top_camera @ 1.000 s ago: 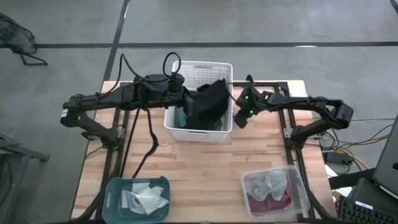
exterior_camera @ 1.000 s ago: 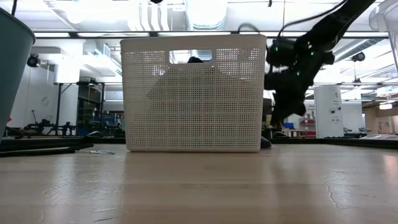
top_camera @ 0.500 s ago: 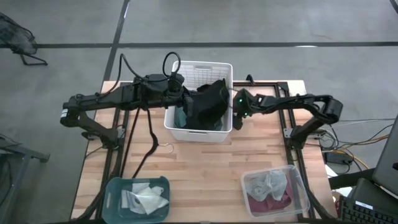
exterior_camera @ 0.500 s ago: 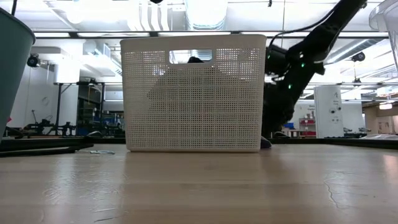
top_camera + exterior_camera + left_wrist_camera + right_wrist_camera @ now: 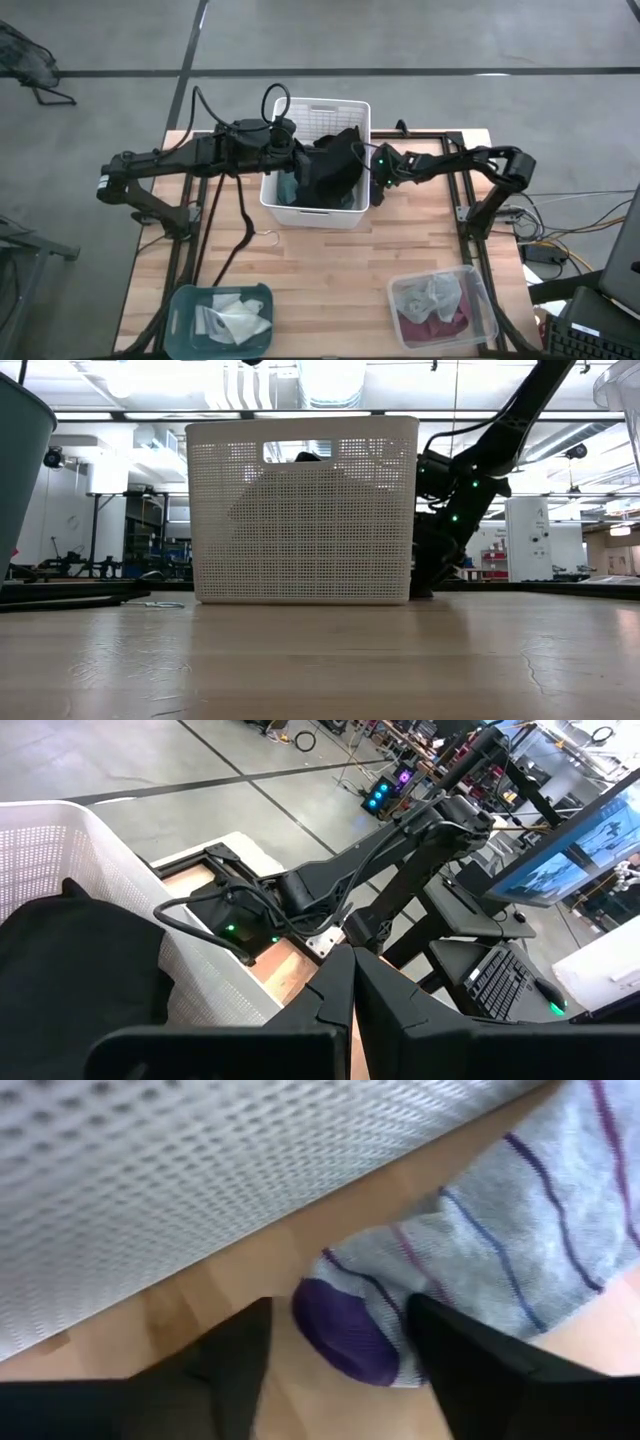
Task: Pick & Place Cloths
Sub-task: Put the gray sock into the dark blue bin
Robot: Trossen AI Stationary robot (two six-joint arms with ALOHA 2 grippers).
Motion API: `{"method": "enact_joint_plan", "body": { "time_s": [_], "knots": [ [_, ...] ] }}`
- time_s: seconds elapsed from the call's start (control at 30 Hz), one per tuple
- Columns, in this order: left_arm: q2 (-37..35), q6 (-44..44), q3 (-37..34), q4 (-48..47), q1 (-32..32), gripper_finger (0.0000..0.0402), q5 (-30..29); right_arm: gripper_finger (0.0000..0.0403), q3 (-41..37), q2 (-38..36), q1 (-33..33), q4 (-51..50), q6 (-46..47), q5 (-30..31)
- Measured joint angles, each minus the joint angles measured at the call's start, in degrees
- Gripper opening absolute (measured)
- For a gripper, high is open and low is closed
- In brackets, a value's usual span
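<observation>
Right gripper (image 5: 340, 1345) has dropped beside the white basket (image 5: 345, 205), fingers spread over a grey striped sock (image 5: 480, 1260) on the table, while the left gripper (image 5: 297, 165), pressed together, waits over the basket's black cloth (image 5: 330, 165).

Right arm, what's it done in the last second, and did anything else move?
The right gripper swung in toward the white basket, dropped low beside its wall and opened over a grey striped sock on the table; the basket slid slightly left. The left gripper stayed shut above the basket, the black cloth shifting with it.
</observation>
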Motion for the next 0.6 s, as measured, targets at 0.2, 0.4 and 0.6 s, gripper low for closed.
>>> {"method": "enact_joint_plan", "body": {
  "time_s": [0.2,0.4,0.6],
  "knots": [
    [0.0,-0.1,0.0,0.0,0.0,0.0012,0.0,0.0093,-0.3,-2.4,-0.1,-1.1,4.7,0.9],
    [0.0,-0.1,0.0,0.0,0.0,0.0012,0.0,0.0015,-0.3,-3.3,-0.2,-3.8,11.6,-3.9],
    [0.0,1.5,0.0,0.0,0.0,0.0012,0.3,0.0011,-0.4,-7.4,1.2,-8.1,13.8,-16.0]
  ]
}}
